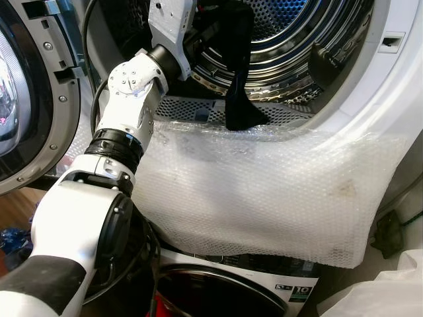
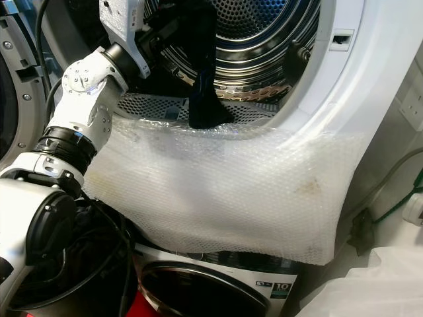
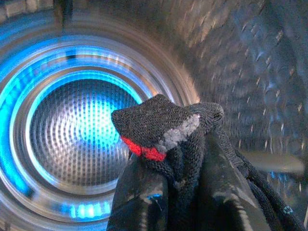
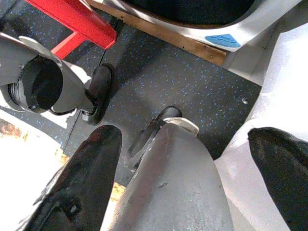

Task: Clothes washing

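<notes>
My left arm (image 1: 129, 99) reaches into the open washing machine drum (image 1: 297, 33). My left gripper (image 3: 180, 192) is shut on a dark knitted sock (image 3: 159, 125) with a red and grey band at its tip. From the head camera the dark garment (image 1: 239, 79) hangs from the gripper, and its lower end rests on the drum's rim. The fingers themselves are hidden behind the cloth there. My right gripper (image 4: 187, 168) hangs open beside my leg, pointing down at the floor, with nothing between its fingers.
A bubble wrap sheet (image 1: 264, 191) drapes over the machine's front below the opening. The round door (image 1: 20, 105) stands open at left. A second machine (image 1: 231, 290) sits underneath. A dark shape (image 1: 329, 66) lies inside the drum. A red frame (image 4: 77, 19) stands on the speckled floor (image 4: 183, 72).
</notes>
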Motion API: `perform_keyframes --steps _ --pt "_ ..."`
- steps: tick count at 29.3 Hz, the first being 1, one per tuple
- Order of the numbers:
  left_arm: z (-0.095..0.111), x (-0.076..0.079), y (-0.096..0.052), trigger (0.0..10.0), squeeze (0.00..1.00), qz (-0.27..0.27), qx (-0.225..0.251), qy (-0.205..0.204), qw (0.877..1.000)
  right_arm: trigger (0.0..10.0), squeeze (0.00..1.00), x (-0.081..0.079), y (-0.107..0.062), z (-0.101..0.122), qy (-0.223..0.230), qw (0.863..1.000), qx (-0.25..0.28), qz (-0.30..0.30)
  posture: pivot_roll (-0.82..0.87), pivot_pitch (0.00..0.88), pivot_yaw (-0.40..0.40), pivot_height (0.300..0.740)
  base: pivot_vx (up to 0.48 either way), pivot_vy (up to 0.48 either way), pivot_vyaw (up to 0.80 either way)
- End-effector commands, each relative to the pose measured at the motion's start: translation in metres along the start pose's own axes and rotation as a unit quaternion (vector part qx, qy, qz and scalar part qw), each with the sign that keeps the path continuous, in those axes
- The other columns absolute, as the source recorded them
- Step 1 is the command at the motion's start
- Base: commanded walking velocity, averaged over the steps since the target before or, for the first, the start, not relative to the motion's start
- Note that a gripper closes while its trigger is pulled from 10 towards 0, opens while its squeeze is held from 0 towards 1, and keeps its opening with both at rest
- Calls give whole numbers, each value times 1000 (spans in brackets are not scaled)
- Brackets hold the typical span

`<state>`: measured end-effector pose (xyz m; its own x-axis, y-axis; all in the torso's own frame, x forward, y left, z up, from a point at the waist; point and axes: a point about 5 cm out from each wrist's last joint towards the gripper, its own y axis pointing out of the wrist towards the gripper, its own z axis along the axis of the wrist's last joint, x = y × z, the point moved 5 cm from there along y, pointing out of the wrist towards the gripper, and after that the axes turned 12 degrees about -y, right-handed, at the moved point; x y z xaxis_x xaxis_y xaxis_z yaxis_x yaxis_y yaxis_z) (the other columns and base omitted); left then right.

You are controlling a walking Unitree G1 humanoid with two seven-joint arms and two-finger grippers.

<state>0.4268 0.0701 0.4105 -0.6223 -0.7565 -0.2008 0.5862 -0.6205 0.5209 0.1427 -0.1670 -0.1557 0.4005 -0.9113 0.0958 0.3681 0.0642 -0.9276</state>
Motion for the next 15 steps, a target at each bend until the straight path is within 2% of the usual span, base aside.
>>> perform_keyframes --steps 1,8,9,10,11,13,15 --pt "6 -5 3 10000 0 4 -10 -1 1000 10000 0 -4 -1 -13 13 1000 -16 0 103 0 49 740 0 0 0" --pt "5 -7 4 10000 0 8 -13 -2 1000 10000 0 -4 -2 -15 14 1000 -17 -1 103 0 49 740 0 0 0" --pt "10 -18 2 10000 0 34 -19 5 999 10000 0 -2 -3 -23 24 999 -22 -11 -2 0 80 740 0 0 0" --pt "24 -39 -1 10000 0 88 -10 0 996 10000 0 2 -6 -36 46 998 -27 -30 -20 0 84 740 0 0 0" --pt "30 -48 -3 10000 0 114 -1 -5 993 10000 0 4 -7 -39 52 998 -28 -37 -27 0 85 740 0 0 0" --pt "37 -56 -6 10000 0 140 15 -22 990 10000 0 6 -8 -42 56 997 -29 -41 -32 0 86 740 0 0 0" --pt "36 -58 -6 10000 0 144 10 -25 989 10000 0 5 -9 -46 58 997 -31 -43 -44 0 83 740 0 0 0"
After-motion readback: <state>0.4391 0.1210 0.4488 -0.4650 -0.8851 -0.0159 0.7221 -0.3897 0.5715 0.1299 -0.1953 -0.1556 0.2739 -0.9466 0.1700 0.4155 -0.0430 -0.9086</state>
